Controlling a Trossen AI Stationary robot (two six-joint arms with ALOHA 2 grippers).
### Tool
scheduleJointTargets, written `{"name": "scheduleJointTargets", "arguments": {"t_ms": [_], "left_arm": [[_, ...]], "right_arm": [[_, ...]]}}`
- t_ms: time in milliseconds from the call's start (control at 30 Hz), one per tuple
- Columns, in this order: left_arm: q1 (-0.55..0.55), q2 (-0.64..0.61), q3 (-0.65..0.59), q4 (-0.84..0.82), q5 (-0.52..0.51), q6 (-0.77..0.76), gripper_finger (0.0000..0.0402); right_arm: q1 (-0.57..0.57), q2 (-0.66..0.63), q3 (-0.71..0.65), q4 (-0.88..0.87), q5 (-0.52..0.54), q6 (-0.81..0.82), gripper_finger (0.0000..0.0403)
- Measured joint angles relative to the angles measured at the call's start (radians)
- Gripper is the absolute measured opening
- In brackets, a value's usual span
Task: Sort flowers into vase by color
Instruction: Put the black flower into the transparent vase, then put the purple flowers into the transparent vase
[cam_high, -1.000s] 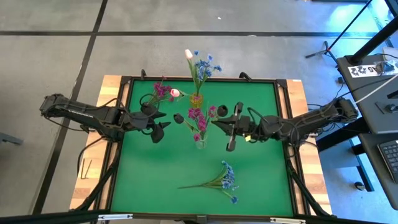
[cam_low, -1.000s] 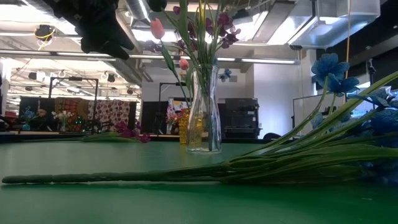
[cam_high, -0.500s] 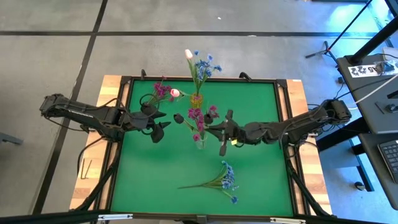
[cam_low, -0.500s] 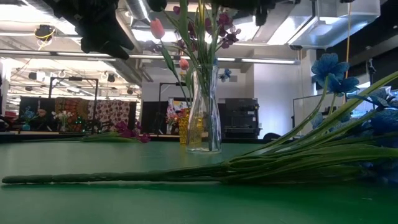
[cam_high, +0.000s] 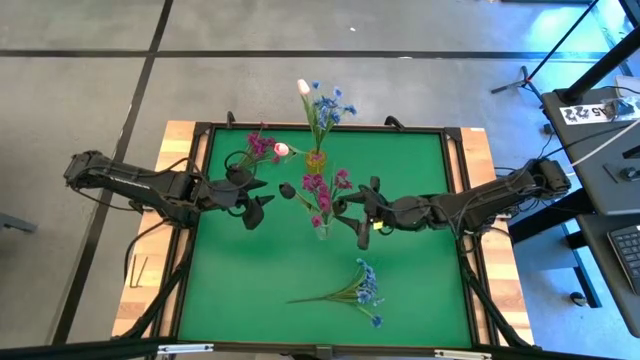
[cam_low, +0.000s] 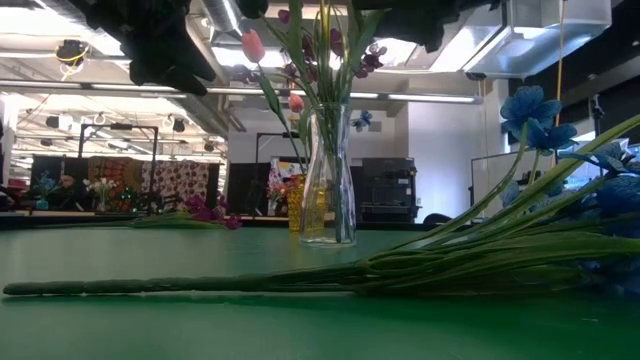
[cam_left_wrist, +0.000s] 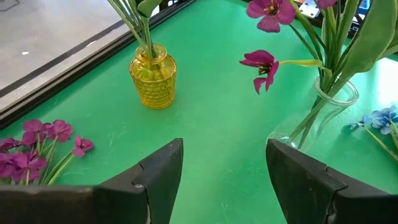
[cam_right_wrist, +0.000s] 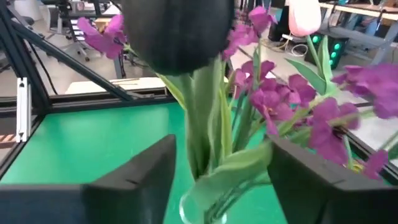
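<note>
A clear glass vase (cam_high: 322, 230) at mid-table holds magenta flowers (cam_high: 320, 188) and green stems. My right gripper (cam_high: 345, 212) hovers just right of it, open. Its fingers (cam_right_wrist: 146, 180) stand on either side of the stems above the vase rim (cam_right_wrist: 205, 208). A dark bud (cam_right_wrist: 177, 31) rises close in front of its camera. My left gripper (cam_high: 258, 207) waits open to the vase's left, above the mat. A yellow vase (cam_high: 315, 158) behind holds blue blossoms and a pale tulip. A blue spray (cam_high: 360, 288) and a magenta spray (cam_high: 255, 146) lie flat on the mat.
The green mat (cam_high: 420, 170) has a raised dark frame around it. The blue spray's long stems (cam_low: 200, 285) stretch across the near part of the mat. Bare mat lies at the near left and far right. The room beyond holds racks and screens.
My right gripper has come down beside the clear vase, and has opened there. The dark-bud stem now stands among the stems in the vase. My left gripper has kept still.
</note>
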Motion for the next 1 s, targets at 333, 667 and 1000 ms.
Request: {"name": "scheduleJointTargets", "arguments": {"t_ms": [333, 667, 1000], "left_arm": [[0.049, 0.000, 0.000, -0.055, -0.101, 0.034, 0.0224], [0.404, 0.001, 0.000, -0.196, 0.058, 0.009, 0.0224], [0.636, 0.102, 0.000, -0.183, 0.184, 0.093, 0.0224]], "right_arm": [[0.001, -0.174, 0.000, -0.272, -0.051, 0.145, 0.0300], [0.001, -0.293, 0.000, -0.411, 0.014, 0.227, 0.0301], [0.001, -0.300, 0.000, -0.483, 0.059, 0.200, 0.0301]]}}
